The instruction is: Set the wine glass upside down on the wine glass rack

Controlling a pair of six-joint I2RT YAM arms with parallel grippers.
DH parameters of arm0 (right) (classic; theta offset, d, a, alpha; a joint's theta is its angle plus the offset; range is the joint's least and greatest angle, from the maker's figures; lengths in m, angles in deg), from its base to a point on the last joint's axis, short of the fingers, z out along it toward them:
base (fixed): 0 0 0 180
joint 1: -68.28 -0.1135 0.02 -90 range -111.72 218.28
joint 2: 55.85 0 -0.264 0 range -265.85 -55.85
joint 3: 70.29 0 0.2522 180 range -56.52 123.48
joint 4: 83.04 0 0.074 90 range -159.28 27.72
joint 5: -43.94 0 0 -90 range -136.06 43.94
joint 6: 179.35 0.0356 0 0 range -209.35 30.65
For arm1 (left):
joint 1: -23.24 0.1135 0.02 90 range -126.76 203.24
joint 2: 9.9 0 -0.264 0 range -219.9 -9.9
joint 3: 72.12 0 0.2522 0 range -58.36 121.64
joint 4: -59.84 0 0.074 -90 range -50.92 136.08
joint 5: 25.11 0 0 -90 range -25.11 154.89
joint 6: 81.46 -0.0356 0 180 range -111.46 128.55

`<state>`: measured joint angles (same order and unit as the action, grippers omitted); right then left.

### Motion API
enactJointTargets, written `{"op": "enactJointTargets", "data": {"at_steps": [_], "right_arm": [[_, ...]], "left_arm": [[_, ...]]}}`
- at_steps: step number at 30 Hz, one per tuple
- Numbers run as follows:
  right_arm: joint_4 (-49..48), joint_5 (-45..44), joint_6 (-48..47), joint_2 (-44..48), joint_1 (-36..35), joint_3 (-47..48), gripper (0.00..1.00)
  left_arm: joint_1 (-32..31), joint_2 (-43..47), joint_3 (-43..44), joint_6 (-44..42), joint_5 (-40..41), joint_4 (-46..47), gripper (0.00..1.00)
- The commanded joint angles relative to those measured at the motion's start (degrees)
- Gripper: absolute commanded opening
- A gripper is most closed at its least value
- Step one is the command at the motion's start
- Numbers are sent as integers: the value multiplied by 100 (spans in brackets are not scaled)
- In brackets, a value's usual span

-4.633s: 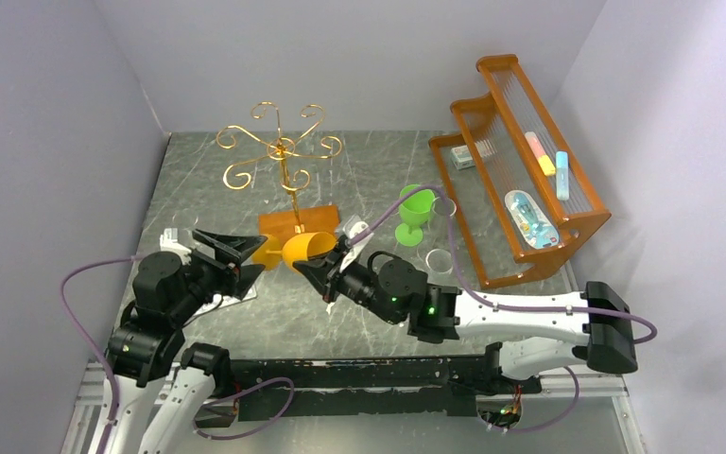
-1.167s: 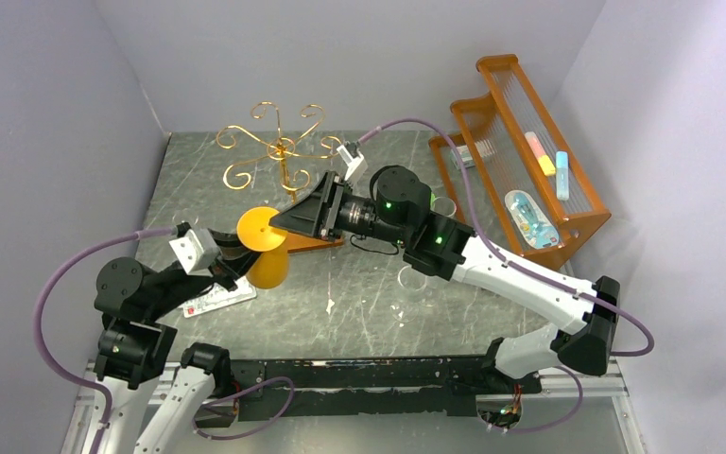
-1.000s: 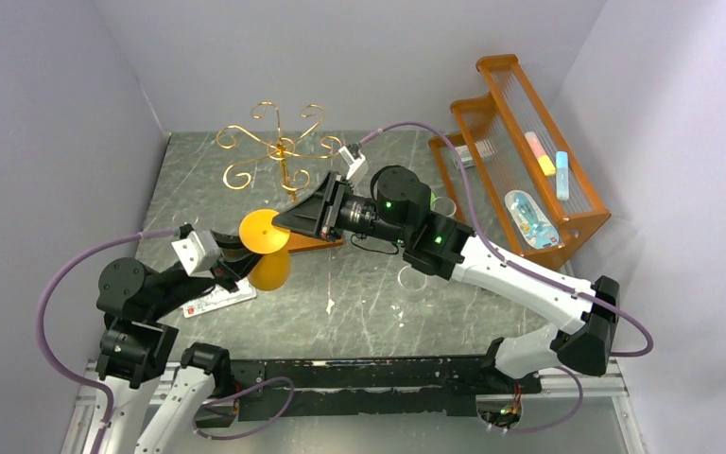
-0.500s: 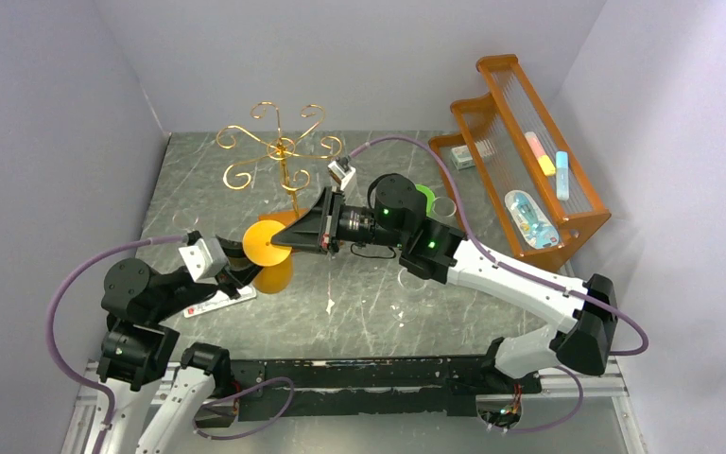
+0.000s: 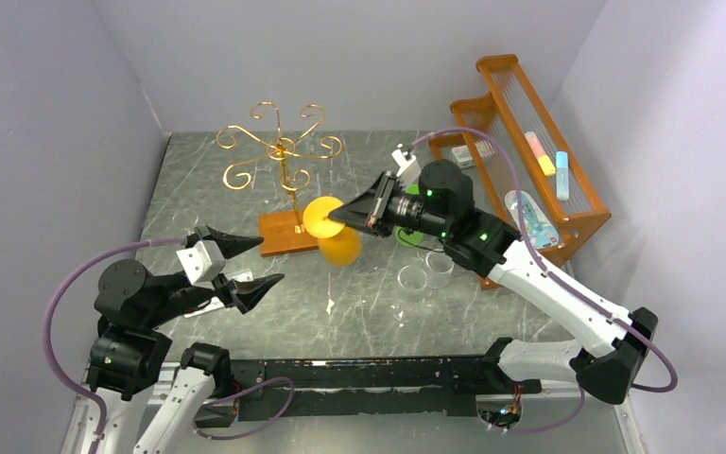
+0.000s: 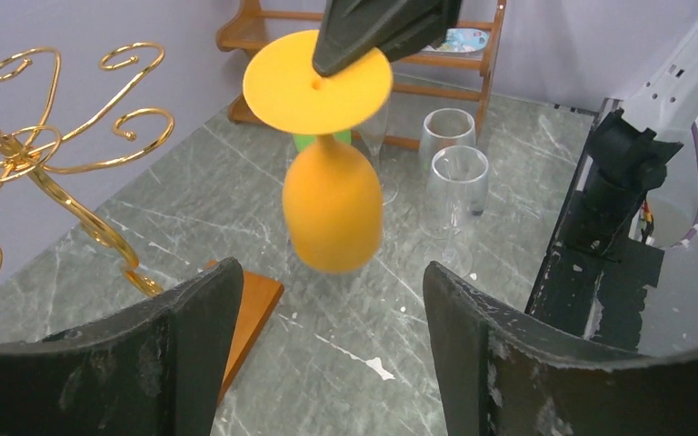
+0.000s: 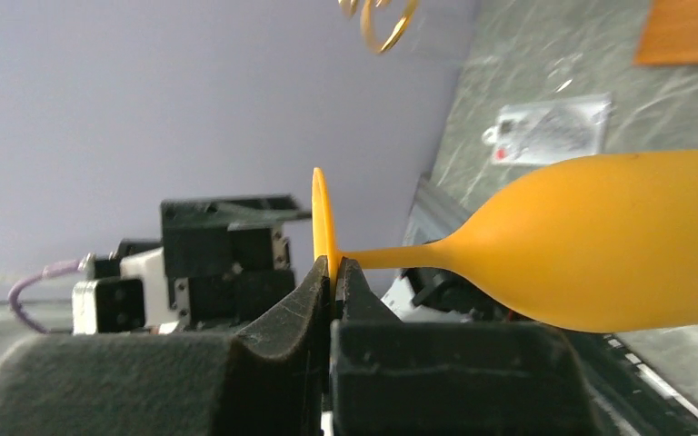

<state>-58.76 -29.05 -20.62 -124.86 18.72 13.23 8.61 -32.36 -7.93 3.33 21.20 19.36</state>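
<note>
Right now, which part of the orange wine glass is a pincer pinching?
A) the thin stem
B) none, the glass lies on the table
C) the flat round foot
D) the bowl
C: the right pincer is shut on the edge of the flat round foot of the orange wine glass, whose bowl hangs below in the air, while the left pincer stands open and apart from it.

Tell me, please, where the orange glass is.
Top view, centre: the glass hangs upside down, its foot pinched in the right hand, beside the rack's base.
</note>
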Motion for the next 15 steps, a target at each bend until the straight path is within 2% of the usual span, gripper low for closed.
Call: {"op": "enactJointTargets", "data": {"at_steps": [1, 7, 15], "right_arm": [[952, -457, -608, 62, 711, 302, 0], [838, -585, -1056, -567, 1693, 973, 0], [264, -683, -1423, -1809, 2092, 2204, 0]], "left_arm": [[-22, -15, 160, 434, 177, 241, 77], [-22, -45, 411, 1283, 988, 505, 78], [-22, -189, 894, 2180, 2491, 354, 78]]}}
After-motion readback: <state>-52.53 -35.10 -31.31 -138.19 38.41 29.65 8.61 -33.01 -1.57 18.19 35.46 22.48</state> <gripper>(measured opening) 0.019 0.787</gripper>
